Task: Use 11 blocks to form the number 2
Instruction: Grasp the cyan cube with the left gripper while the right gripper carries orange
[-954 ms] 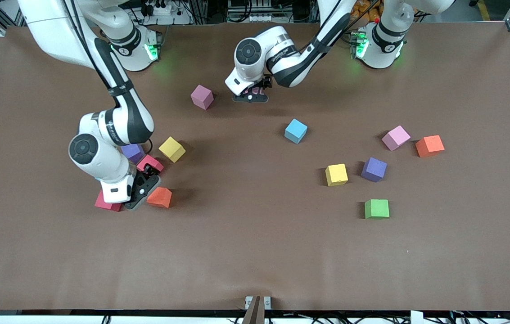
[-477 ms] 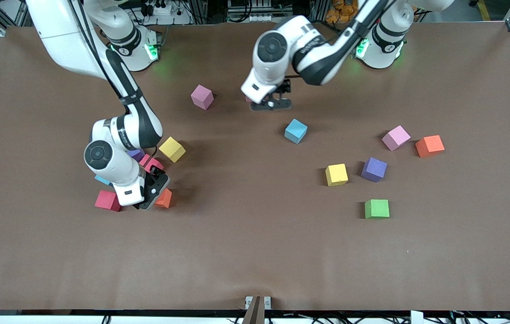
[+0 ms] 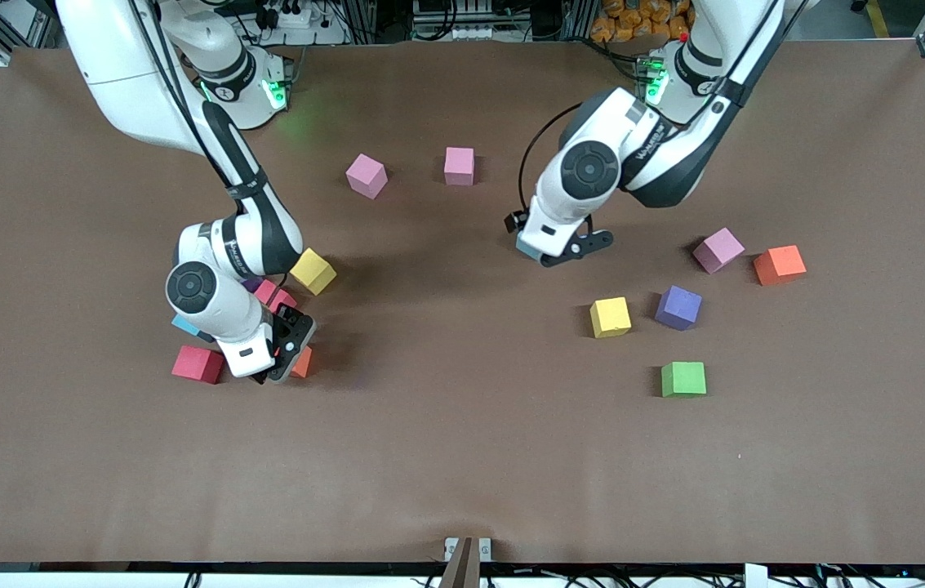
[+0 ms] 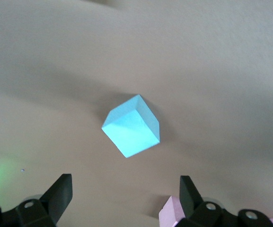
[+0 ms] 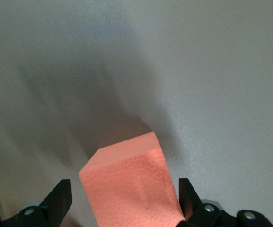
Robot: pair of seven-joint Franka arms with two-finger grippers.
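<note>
blocks scattered; light blue block (image 4: 131,131) mostly hidden under left pincer (image 3: 564,249).

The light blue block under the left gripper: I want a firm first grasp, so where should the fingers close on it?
Probably on two opposite side faces of the light blue block, coming straight down. It sits flat, alone on the table, its edges turned diagonal to the open left gripper above it, so the wrist likely needs rotating first.
</note>
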